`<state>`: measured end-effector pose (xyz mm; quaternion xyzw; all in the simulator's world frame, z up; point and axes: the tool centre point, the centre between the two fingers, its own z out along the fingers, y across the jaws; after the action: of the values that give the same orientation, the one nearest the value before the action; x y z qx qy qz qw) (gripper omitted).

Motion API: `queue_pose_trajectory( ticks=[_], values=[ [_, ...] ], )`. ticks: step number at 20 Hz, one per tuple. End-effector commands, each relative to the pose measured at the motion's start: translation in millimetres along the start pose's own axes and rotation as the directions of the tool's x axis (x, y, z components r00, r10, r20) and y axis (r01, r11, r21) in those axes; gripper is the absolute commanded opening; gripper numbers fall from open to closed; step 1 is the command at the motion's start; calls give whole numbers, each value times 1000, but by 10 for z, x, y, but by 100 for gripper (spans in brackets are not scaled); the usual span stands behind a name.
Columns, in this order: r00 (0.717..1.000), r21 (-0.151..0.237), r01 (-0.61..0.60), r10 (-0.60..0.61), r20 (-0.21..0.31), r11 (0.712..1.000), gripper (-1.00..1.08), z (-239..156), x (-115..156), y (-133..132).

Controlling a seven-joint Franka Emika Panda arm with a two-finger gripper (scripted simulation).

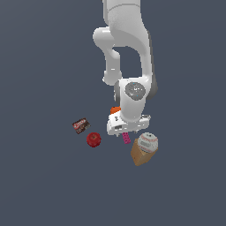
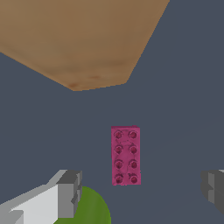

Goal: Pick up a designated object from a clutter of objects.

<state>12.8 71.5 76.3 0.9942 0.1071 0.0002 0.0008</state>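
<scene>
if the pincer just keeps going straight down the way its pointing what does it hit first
Most likely the pink brick: in the wrist view it lies flat between the open pincer's fingers, nothing over it. The green cup sits close by one finger and could get clipped; depth is unclear.

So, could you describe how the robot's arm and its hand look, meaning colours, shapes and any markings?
The arm is glossy white, built of rounded, tube-like segments with dark grey seams at the joints. One round grey cap sits on the wrist joint. The hand is a white boxy block. In the wrist view its fingers are light grey bars with darker grey square pads. No cables or markings are visible.
</scene>
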Motion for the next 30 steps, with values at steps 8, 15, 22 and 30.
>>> queue_pose_trajectory(
  ticks=[8,15,22,30],
  values=[
    [1000,2,14,-14,1,1000,100,140,-27,-41],
    [1000,2,15,-15,1,1000,100,371,-36,-42],
    [1000,2,16,-16,0,1000,100,621,-34,-46],
    [1000,2,16,-16,0,1000,-100,644,-31,-46]
  ],
)
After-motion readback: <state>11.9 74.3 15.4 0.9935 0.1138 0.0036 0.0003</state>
